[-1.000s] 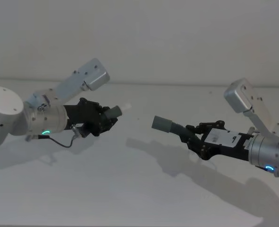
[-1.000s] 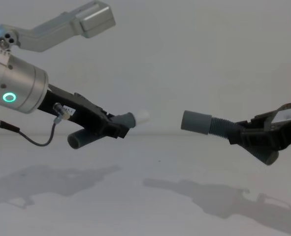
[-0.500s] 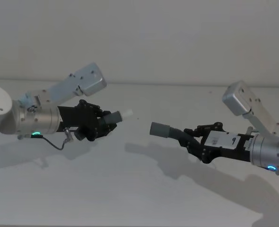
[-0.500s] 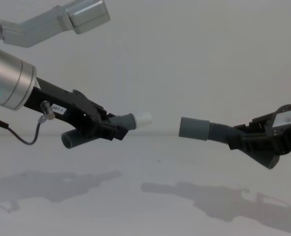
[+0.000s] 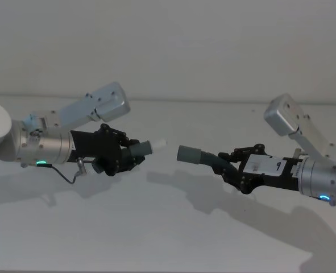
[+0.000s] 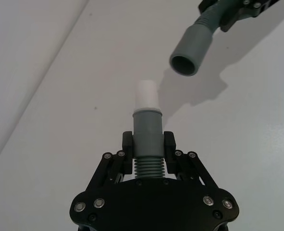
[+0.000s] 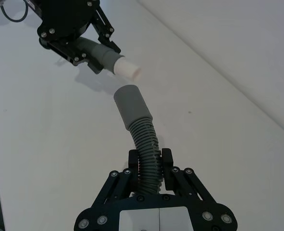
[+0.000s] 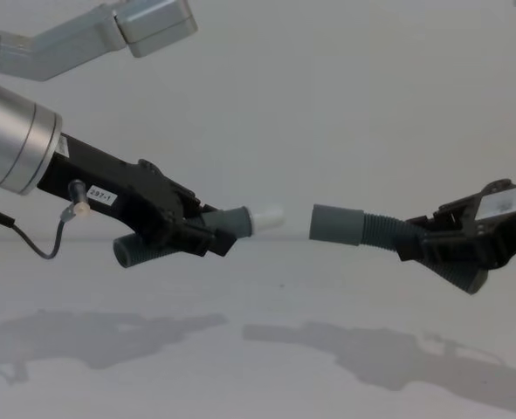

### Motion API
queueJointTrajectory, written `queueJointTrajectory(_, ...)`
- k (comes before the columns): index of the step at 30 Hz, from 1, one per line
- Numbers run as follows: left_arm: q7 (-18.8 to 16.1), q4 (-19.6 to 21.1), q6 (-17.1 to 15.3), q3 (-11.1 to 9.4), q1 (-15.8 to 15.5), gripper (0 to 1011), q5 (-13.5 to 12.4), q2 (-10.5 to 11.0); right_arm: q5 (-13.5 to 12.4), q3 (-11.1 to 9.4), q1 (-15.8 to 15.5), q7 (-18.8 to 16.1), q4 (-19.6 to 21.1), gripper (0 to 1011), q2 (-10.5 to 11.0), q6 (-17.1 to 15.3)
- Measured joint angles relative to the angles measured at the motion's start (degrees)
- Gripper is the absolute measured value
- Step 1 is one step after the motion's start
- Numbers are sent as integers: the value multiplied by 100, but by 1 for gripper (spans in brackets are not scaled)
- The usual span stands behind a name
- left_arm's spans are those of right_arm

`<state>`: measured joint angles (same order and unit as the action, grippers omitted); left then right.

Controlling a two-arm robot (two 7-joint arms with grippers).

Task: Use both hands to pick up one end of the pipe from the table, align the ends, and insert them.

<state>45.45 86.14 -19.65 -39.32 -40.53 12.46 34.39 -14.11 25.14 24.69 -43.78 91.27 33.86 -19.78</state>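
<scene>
Left gripper (image 8: 207, 234) clamped across the smooth shoulder of the shorter pipe piece (image 8: 227, 223), just ahead of its ribs — seen in the left wrist view as both fingers (image 6: 128, 144) pressed to either side of the shoulder. White-tipped end (image 8: 268, 216) pointing out toward the other arm, plain open end hanging below and behind the fingers. Right gripper (image 8: 432, 247) closed on the ribbed section of the longer pipe piece (image 8: 375, 231), wide grey collar (image 8: 334, 224) held forward, its open mouth facing the white tip. Both pieces lifted clear of the table (image 5: 168, 239), near each other at mid-scene but still apart, with a small gap between tip and collar. From the chest view nearly level; from the wrist views the collar looks a little off-axis, so probably alignment not quite finished and insertion not yet done.

Handling, as a judgement: light plastic, easily carried. Ribbed stretch likely flexible — the long piece already curving between grip and collar, so the collar may wag under a push. Better hold close behind each end, on the ribs, where fingers bite and do not slip. Smooth collar and tip likely stiff, apt to jam if met at an angle.

Plain matte white surface below, carrying soft shadows of both arms. Bare pale wall (image 5: 168, 45) behind.
</scene>
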Motion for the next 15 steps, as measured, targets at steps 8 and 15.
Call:
queueJointTrajectory(8,125,-40,100,-91,-66,365,21,14,-25,62,57,-1,-9,284,-3,-53)
queueJointTrajectory(15,193,-71,146,-163,-119,365,45,18,-63,102,81,7,-9,283,-6,-126)
